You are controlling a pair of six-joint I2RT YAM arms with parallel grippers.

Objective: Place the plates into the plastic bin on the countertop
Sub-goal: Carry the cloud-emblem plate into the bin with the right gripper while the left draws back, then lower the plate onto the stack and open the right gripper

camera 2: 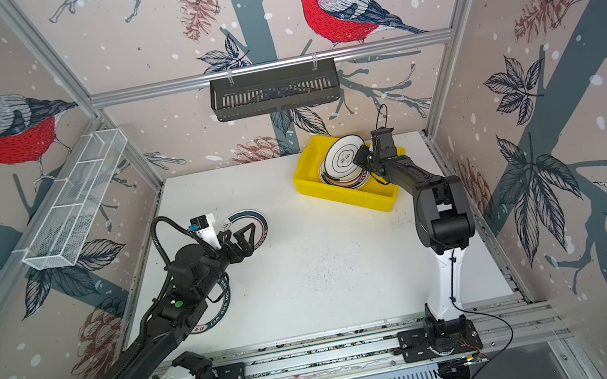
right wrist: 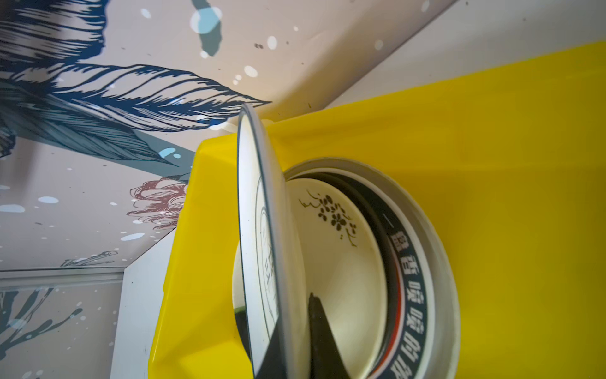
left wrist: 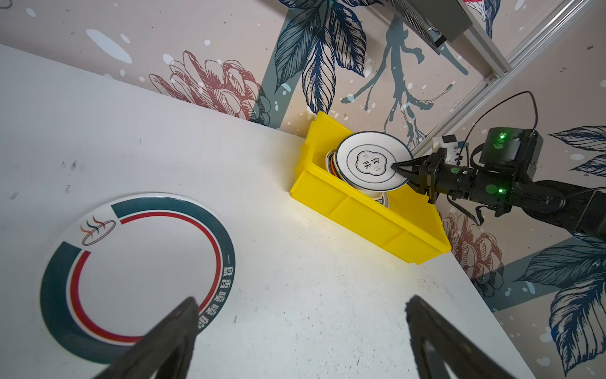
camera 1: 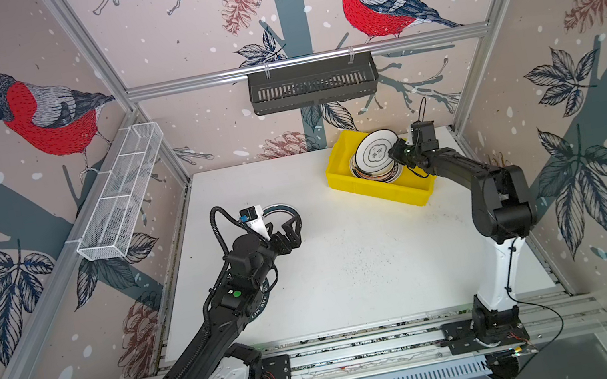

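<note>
One white black-ringed round plate (left wrist: 370, 164) pinched at rim in right gripper (left wrist: 398, 167), tilted over stacked plates (camera 1: 377, 176) in yellow plastic bin (left wrist: 360, 213). Left gripper (left wrist: 301, 302) fingers (left wrist: 170, 328) spread; white teal-rimmed plate (left wrist: 137, 262) flat on white countertop (left wrist: 295, 246) beside one fingertip. Likely stiff, slick, chippable: you grab rim.

Your near-left teal-rimmed plate (camera 2: 216, 321) mostly under the left arm (camera 2: 143, 345), bin stack (camera 1: 378, 178) half behind the tilted plate (camera 1: 373, 153).
</note>
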